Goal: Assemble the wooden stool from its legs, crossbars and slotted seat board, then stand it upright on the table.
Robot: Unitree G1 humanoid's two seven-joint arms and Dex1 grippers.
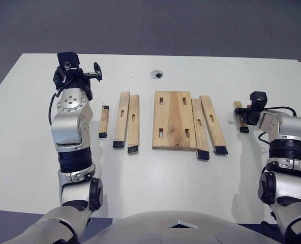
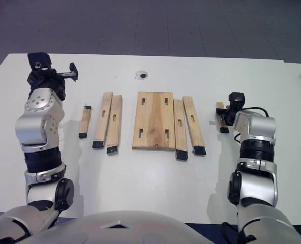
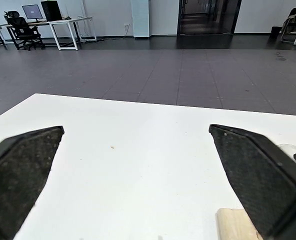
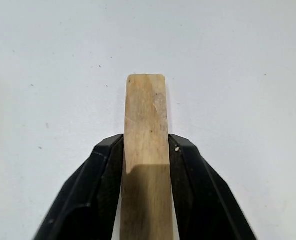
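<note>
My right gripper (image 4: pixel 145 145) pinched the short pale wooden crossbar (image 4: pixel 145 107), its long axis running out between the jaws. My left gripper (image 3: pixel 137 129) (far side) gaped empty.

A white table (image 1: pixel 23 152) with a round cable port (image 1: pixel 158 75) stands on a dark grey tiled floor (image 3: pixel 163 70). Far across the room, against a white wall (image 3: pixel 108 15), sits a white-legged desk (image 3: pixel 63 21) with a monitor (image 3: pixel 32 10), a black chair (image 3: pixel 18 29) beside it. An open doorway (image 3: pixel 208 15) leads into a dim corridor.
</note>
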